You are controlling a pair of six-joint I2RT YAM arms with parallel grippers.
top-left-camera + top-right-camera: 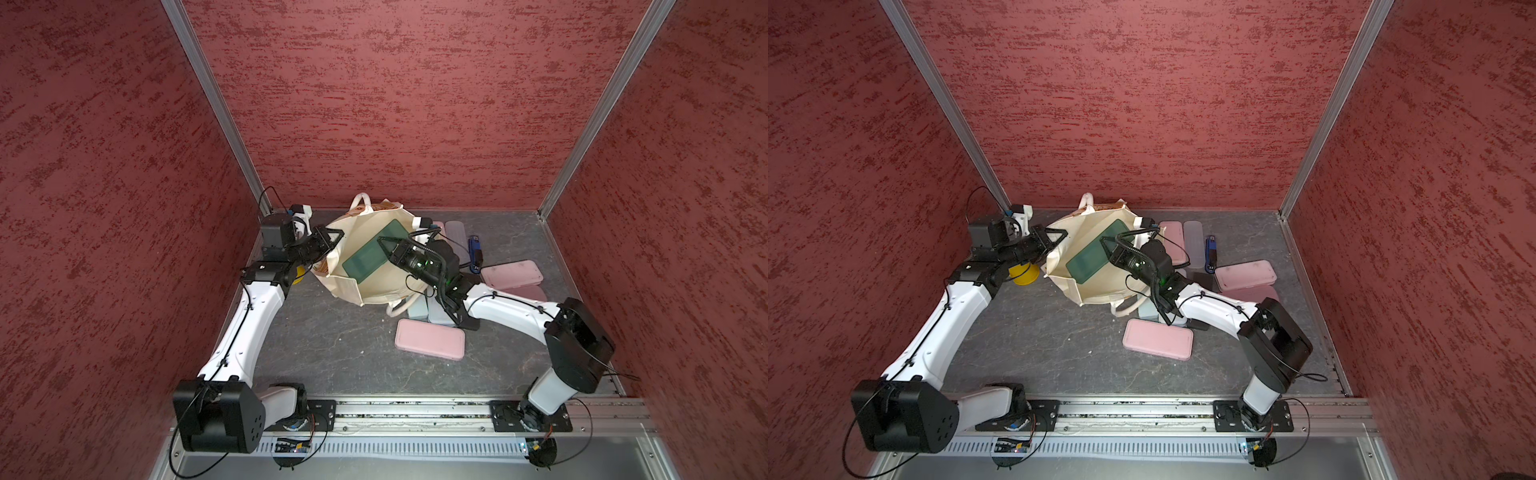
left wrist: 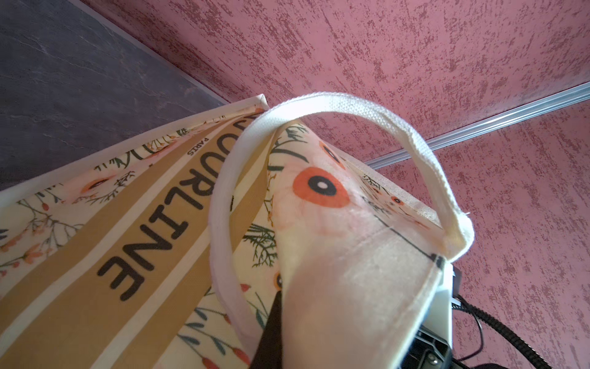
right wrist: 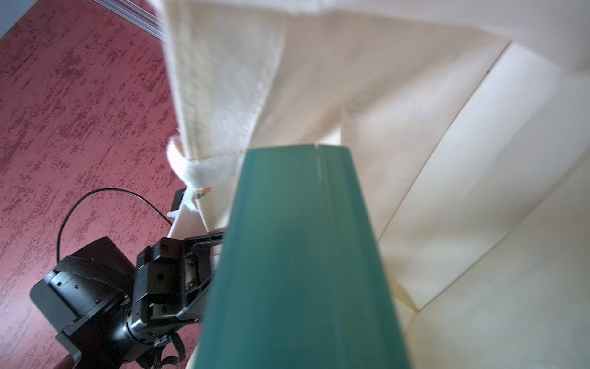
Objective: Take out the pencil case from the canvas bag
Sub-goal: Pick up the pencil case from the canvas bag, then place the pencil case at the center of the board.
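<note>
The cream canvas bag point(image 1: 382, 286) point(image 1: 1100, 286) lies at the back of the table with its mouth gaping toward me in both top views. A dark green pencil case point(image 1: 365, 255) point(image 1: 1090, 257) rests slanted inside it. My right gripper point(image 1: 386, 248) point(image 1: 1108, 246) reaches into the mouth and is shut on the near end of the case point(image 3: 300, 255), which hides its jaws in the right wrist view. My left gripper point(image 1: 334, 241) point(image 1: 1059, 237) is shut on the bag's left rim. In the left wrist view the printed front point(image 2: 153, 223), a white handle point(image 2: 351, 105) and one black finger point(image 2: 271, 329) show.
Pink cases lie to the right point(image 1: 511, 274) and in front point(image 1: 430, 338) of the bag. Pale cases sit under its near edge point(image 1: 417, 309) and at the back point(image 1: 455, 230), next to a blue object point(image 1: 475, 249). A yellow object point(image 1: 1023, 274) sits under the left arm. Red walls close three sides.
</note>
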